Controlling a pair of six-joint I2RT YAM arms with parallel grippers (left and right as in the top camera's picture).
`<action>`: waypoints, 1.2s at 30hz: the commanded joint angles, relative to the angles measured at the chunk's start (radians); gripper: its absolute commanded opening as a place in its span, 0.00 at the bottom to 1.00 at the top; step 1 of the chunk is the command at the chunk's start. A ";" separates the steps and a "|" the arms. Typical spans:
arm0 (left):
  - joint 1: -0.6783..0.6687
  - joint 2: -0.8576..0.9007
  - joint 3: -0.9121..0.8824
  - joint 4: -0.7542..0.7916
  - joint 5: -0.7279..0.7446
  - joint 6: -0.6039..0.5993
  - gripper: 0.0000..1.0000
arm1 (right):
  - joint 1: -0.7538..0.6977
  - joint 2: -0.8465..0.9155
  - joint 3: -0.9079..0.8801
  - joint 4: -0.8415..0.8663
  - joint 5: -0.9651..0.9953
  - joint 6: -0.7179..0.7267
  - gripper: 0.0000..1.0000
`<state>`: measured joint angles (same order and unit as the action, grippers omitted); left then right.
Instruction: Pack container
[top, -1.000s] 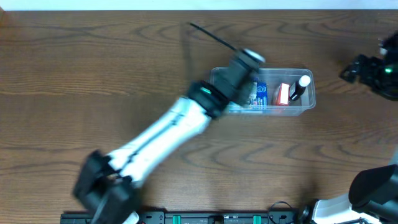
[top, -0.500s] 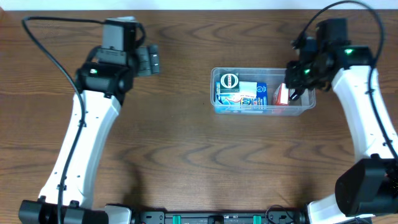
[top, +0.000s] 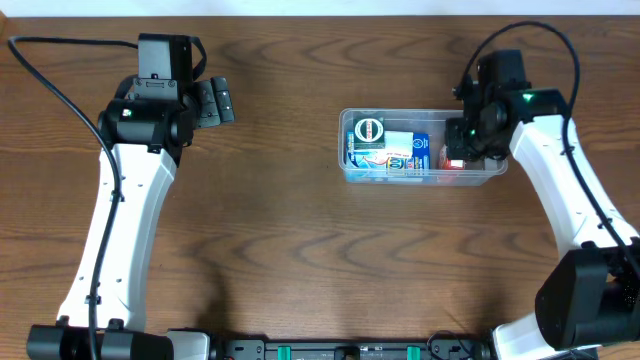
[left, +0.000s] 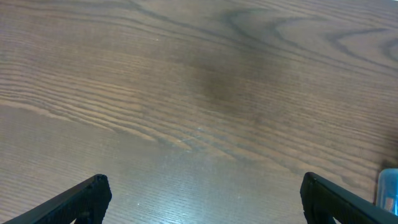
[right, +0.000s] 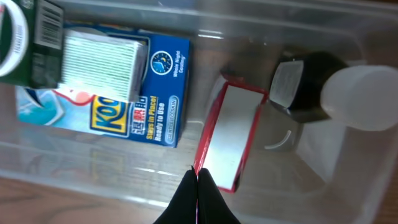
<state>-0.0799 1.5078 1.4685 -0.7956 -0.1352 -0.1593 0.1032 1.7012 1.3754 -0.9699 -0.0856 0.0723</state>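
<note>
Edged further over the clear, rimmed container (top: 430, 180), right jaws meet; left jaws gape.

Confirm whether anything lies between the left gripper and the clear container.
Nothing visible does. Overhead, only bare table lies between the left gripper and the container. The right gripper is over the container's far end, not in that path.

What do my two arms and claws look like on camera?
Both match. The left arm and right arm have white tubular links with black joint housings, each carrying a small green light. A thin black cable loops off each wrist. The left claw and right claw are black and tapered; no markings visible.
</note>
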 joint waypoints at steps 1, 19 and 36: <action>0.003 0.002 -0.005 -0.004 -0.008 0.005 0.98 | 0.016 0.003 -0.043 0.032 -0.028 0.001 0.01; 0.003 0.002 -0.005 -0.005 -0.008 0.005 0.98 | 0.021 0.085 -0.051 0.088 -0.066 -0.023 0.01; 0.003 0.002 -0.005 -0.008 -0.008 0.005 0.98 | 0.019 0.077 0.013 -0.048 0.217 -0.014 0.01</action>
<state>-0.0803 1.5078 1.4685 -0.7994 -0.1352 -0.1593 0.1032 1.7866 1.3663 -1.0126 0.0986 0.0597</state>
